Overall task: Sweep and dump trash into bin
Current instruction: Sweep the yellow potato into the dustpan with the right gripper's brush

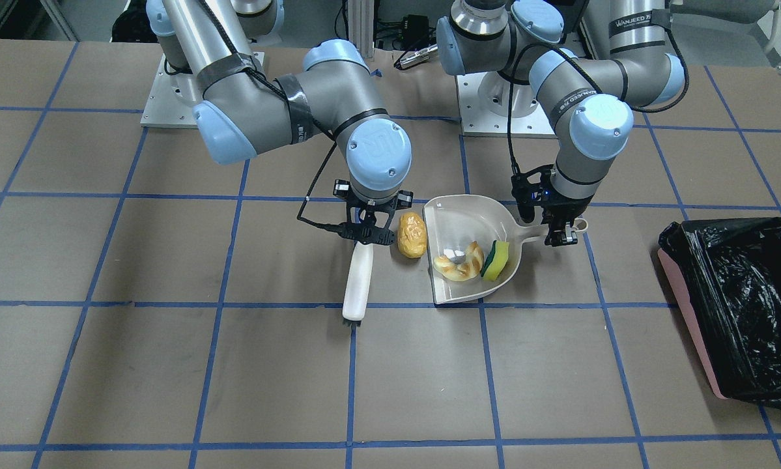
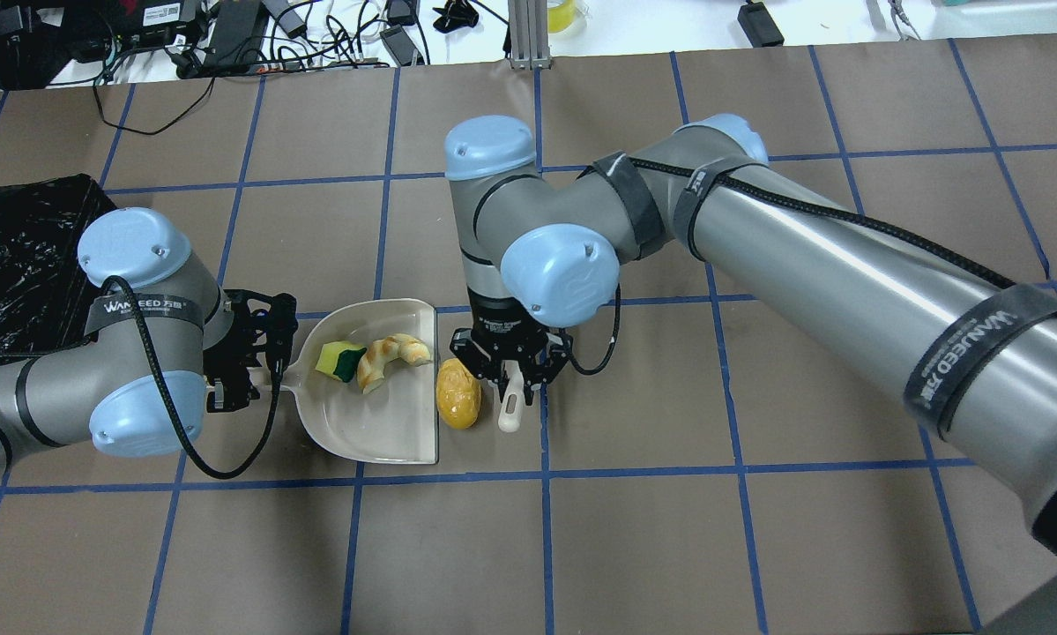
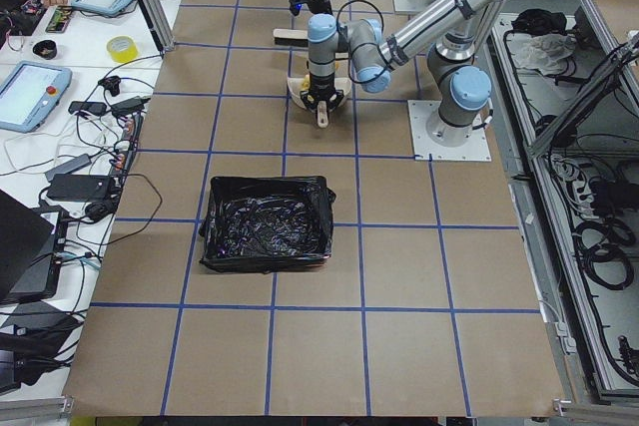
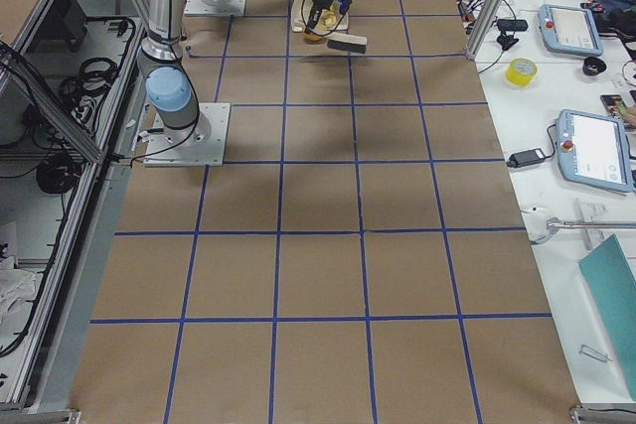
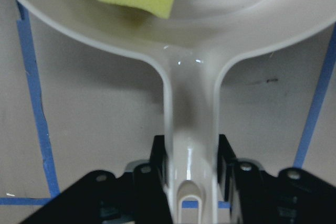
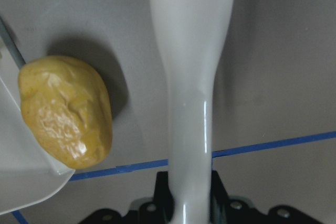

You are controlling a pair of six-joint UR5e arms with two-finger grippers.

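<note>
The left end effector (image 1: 559, 233) squeezes the dustpan (image 1: 455, 215) by its handle. The right end effector (image 1: 366, 234) squeezes the brush (image 1: 357, 280). The sponge (image 1: 496, 259) and bread (image 1: 460, 263) sit in the dustpan, and the potato (image 1: 411, 234) lies just outside. The bin (image 1: 742, 306) sits nearer the worktop (image 1: 169, 365)'s left edge.

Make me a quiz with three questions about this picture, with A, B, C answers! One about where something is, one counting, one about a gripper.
1. Where is the potato-like lump?
A. in the dustpan
B. on the table, beside the dustpan's open edge
C. in a gripper

2. How many trash pieces lie in the dustpan?
A. none
B. one
C. two

3. What is the left gripper doing?
A. shut on the dustpan's handle
B. open above the table
C. shut on the lump

Answers:
1 B: the lump lies on the table just outside the pan.
2 C: the croissant piece and sponge are inside.
3 A: the left wrist view shows it clamped on the handle.
</note>
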